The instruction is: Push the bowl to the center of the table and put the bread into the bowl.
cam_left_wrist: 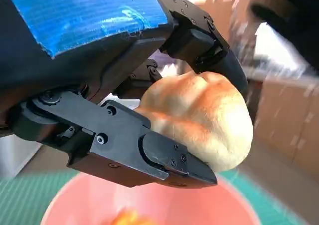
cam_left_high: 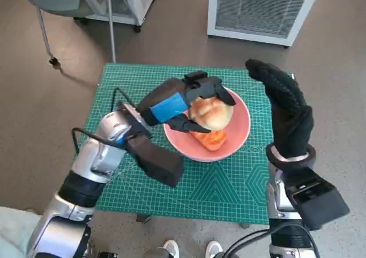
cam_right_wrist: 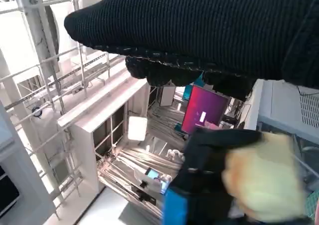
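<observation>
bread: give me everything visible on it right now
The bread is a round bun, pale tan with a browner, creased top, and looks soft and whole. The left hand grips it, black fingers clamped around it above and below. It is held over the pink bowl, which sits on the green mat and already has something orange in it. The bread touches neither that nor the bowl. The right hand stands apart from it.

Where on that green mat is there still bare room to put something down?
The mat's near strip, between the bowl and the table's front edge, is bare, and so is the far-left corner. The middle is crowded: the left hand holds the bread over the bowl, and the right hand is raised beside it.
</observation>
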